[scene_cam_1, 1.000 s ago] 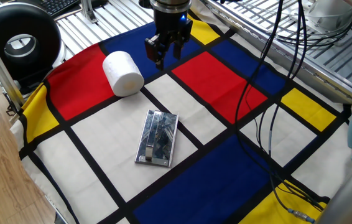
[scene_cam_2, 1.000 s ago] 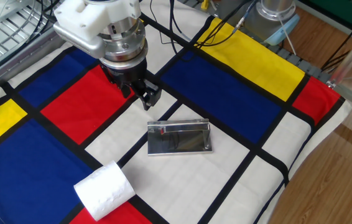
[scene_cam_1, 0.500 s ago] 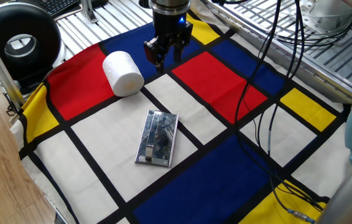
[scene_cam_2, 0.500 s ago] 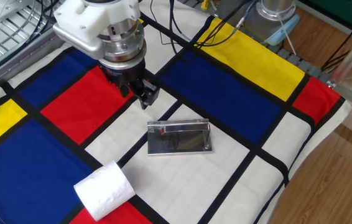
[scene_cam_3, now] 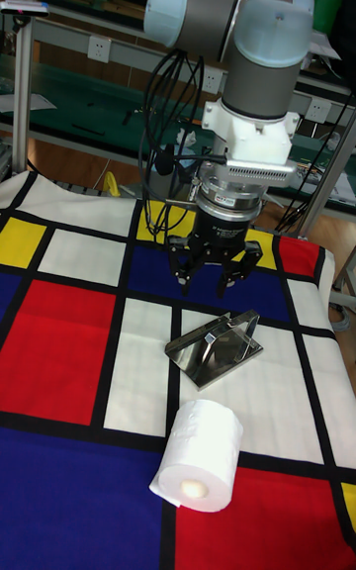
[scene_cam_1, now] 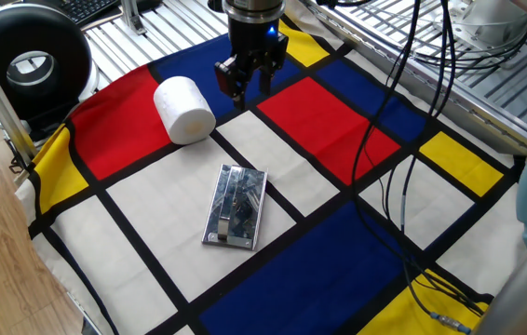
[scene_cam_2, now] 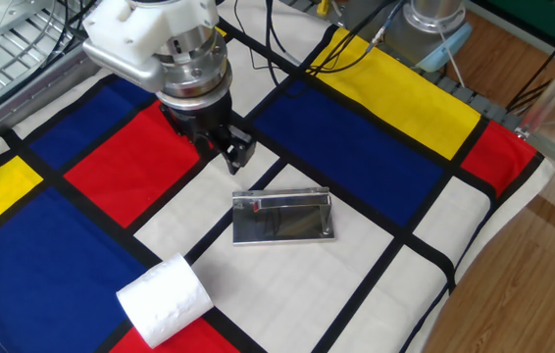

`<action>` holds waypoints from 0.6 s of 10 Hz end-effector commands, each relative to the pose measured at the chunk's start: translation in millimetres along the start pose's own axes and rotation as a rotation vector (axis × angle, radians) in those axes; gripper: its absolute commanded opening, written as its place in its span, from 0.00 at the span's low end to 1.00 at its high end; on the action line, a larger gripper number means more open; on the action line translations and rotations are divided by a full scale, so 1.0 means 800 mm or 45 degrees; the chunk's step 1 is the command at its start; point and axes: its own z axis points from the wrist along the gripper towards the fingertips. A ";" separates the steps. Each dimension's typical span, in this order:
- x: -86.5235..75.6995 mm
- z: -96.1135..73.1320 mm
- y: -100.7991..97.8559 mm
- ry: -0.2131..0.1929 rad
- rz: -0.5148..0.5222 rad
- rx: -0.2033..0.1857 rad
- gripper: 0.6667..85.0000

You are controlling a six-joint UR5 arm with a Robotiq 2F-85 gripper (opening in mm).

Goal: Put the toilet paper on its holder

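The toilet paper (scene_cam_1: 183,110) (scene_cam_2: 165,299) (scene_cam_3: 198,456) is a white roll lying on its side on the chequered cloth, partly on a red panel. The holder (scene_cam_1: 236,207) (scene_cam_2: 282,217) (scene_cam_3: 215,346), a shiny chrome plate with a bar arm, lies flat on a white panel in the middle. My gripper (scene_cam_1: 243,86) (scene_cam_2: 221,155) (scene_cam_3: 210,283) hangs open above the cloth with nothing between its fingers. It is beside the roll and behind the holder, touching neither.
A black round device (scene_cam_1: 31,60) stands off the cloth's far left corner. Black cables (scene_cam_1: 385,186) trail across the right side of the cloth. Aluminium slats (scene_cam_1: 487,84) border the cloth, and the wooden floor (scene_cam_2: 523,275) lies past its edge.
The gripper has shifted only slightly above the cloth. The roll and the holder have stayed where they were.
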 end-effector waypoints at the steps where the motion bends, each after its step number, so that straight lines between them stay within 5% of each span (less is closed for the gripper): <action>1: -0.031 -0.003 -0.004 -0.122 -0.006 0.013 0.57; 3: -0.031 -0.003 -0.011 -0.125 0.083 0.038 0.54; 6: -0.042 -0.004 0.000 -0.166 0.073 -0.009 0.55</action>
